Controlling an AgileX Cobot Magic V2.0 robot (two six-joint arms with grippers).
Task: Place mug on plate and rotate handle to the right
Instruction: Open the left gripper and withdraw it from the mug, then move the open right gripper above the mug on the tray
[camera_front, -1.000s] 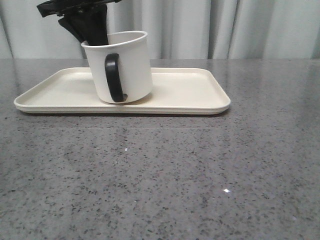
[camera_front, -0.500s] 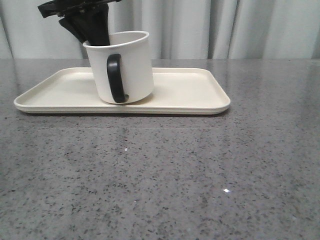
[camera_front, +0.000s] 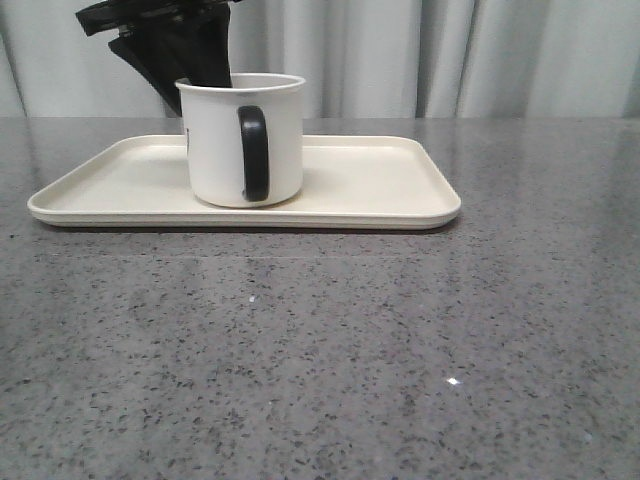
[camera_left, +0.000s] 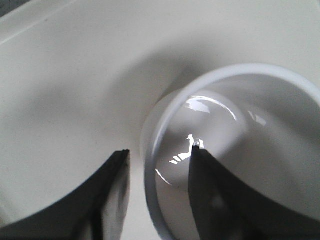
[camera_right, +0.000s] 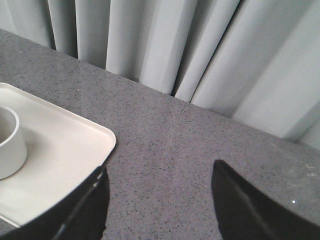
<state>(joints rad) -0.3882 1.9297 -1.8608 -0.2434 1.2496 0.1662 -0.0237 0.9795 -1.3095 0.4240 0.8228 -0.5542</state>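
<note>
One mug (camera_front: 243, 140) upright on plate (camera_front: 380, 180), left of plate's middle, base flat on its surface; handle (camera_front: 254, 152) facing the front camera, slightly right of the mug's centre line, not pointing right. Plate flat on grey speckled table (camera_front: 330, 350), pale curtain (camera_front: 400, 50) behind. Left gripper (camera_left: 157, 160) straddling mug's rim (camera_left: 155, 135) at the back left side as seen from the front: one finger (camera_left: 215, 200) inside the mug, the other (camera_left: 107, 195) outside, rim wall between them; small gap visible between outer finger and wall, so firm clamping on the mug cannot be told. Mug interior empty, glossy highlights on its bottom. Right gripper (camera_right: 157, 200) well apart from the mug, over bare table beyond the plate's right end, fingers spread wide, nothing between them. Printed face not visible in any view
</note>
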